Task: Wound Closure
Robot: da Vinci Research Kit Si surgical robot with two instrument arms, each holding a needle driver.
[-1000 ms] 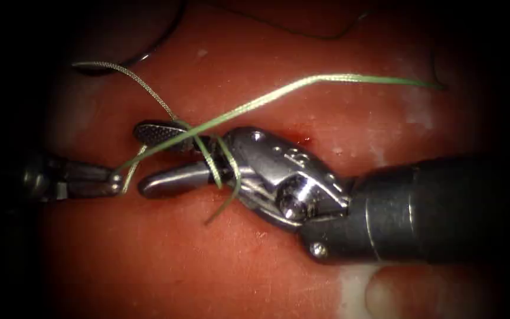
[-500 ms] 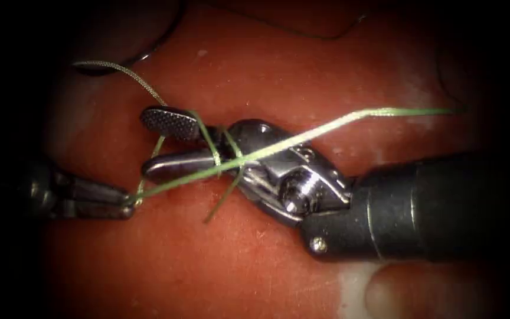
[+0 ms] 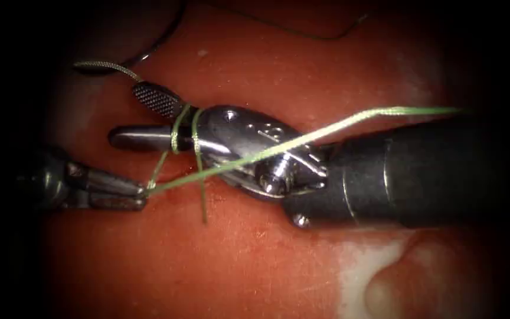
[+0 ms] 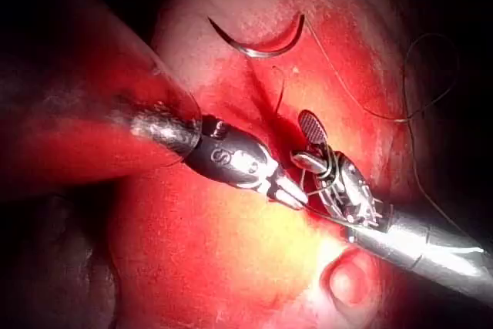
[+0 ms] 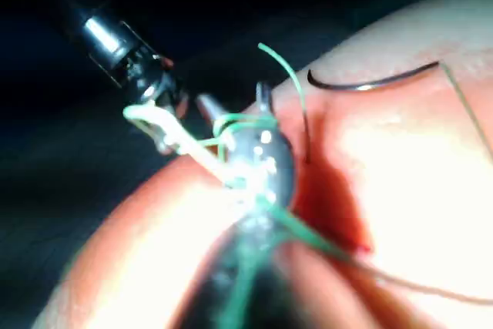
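Red, wet tissue [image 3: 219,260] fills the field under a dark surround, with a pale patch toward the endoscope view's lower right. The right tool [image 3: 140,115] comes in from the right and lies across the middle, its jaws parted in a narrow V with nothing between them; the upper, ridged jaw points up and left, the lower one straight left. The green thread [image 3: 326,127] is wrapped in loops around both jaws near their hinge, and one strand runs down below them into the tissue. The left tool [image 3: 143,192] sits just below and left of those jaws, its jaws closed on the thread where the long strand starts, running up and right over the right tool's wrist. The needle [image 4: 258,44] lies free on the tissue, well away from both tools, not in the tissue.
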